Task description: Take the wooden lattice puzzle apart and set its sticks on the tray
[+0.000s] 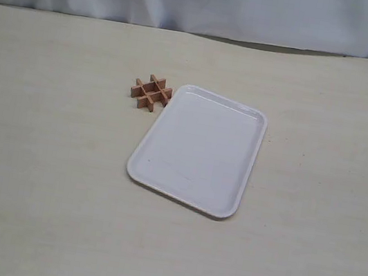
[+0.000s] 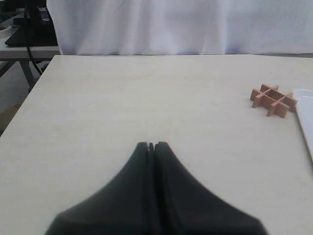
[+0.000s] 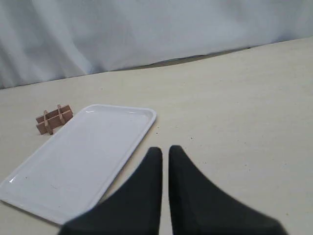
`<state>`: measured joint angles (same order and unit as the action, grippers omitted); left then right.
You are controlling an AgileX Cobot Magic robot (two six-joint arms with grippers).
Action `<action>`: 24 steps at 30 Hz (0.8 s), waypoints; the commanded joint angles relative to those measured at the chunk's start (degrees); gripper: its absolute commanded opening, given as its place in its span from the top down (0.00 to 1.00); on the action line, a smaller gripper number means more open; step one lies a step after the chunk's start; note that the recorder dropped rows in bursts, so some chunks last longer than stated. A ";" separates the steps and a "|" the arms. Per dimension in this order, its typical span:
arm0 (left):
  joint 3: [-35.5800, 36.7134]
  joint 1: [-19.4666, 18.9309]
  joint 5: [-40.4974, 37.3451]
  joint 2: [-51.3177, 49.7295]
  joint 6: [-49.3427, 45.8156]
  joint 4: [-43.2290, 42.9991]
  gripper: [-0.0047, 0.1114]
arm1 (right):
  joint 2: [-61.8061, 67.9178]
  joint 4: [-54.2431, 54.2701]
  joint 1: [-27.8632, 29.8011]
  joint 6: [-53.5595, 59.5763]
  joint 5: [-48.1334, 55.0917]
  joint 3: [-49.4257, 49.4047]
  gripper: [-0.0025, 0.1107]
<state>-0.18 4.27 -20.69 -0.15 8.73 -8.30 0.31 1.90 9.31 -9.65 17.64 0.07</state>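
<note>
Exterior view: puzzle (image 1: pixel 152 93) just beside tray (image 1: pixel 195 154) corner (intact); table (image 1: pixel 38 171) open all round; L+R jaws closed.

1. The counter (image 1: pixel 37 178) fills the exterior view from the lower edge up to a cloth backdrop (image 1: pixel 205 1), which runs across the top of the frame behind it.
2. The tray (image 1: pixel 199 151) lies flat on the counter near the frame's centre, its long sides slanting from upper right to lower left.
3. The wooden lattice puzzle (image 1: pixel 151 93) lies on the counter outside the tray, just beside the tray's upper left corner, up and left of centre.
4. Whether puzzle and tray touch cannot be told.
</note>
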 commanded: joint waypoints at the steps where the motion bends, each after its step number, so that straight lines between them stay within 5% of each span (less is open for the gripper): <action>1: 0.18 0.43 0.36 0.15 -0.11 -0.03 0.96 | -0.31 0.16 -0.07 -0.16 -0.20 -0.07 0.94; 9: 0.18 0.43 0.36 0.15 -0.11 -0.03 0.96 | -0.31 0.16 -0.07 -0.16 -2.39 -0.07 0.94; 24: 0.18 0.43 0.36 0.15 -0.11 -0.03 0.96 | -0.31 0.16 -0.07 -0.16 -38.15 -0.07 0.94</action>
<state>-0.18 4.27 -20.69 -0.15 8.73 -8.30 0.31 1.90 9.31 -9.65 -16.01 0.07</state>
